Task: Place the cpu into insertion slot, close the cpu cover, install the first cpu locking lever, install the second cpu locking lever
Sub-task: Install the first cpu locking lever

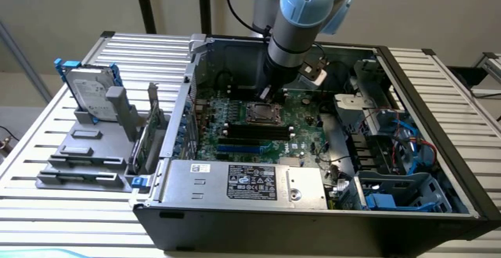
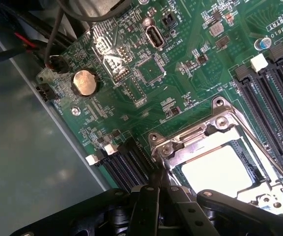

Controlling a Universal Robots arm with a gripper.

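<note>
One lever job: gripper (image 2: 163,194), fingers pinched together, at cpu cover (image 2: 205,135) corner; cpu (image 2: 215,169) seated; push lever steadily.

Plain beige wall (image 1: 63,6), dark upright poles (image 1: 145,6) against it, slatted metal table (image 1: 438,82), even soft light

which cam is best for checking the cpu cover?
Wrist view: the cpu cover appears close up, its silvery frame lying over the insertion slot, the pale cpu in its window. In the exterior view the cover is a small square beside the arm.
</note>
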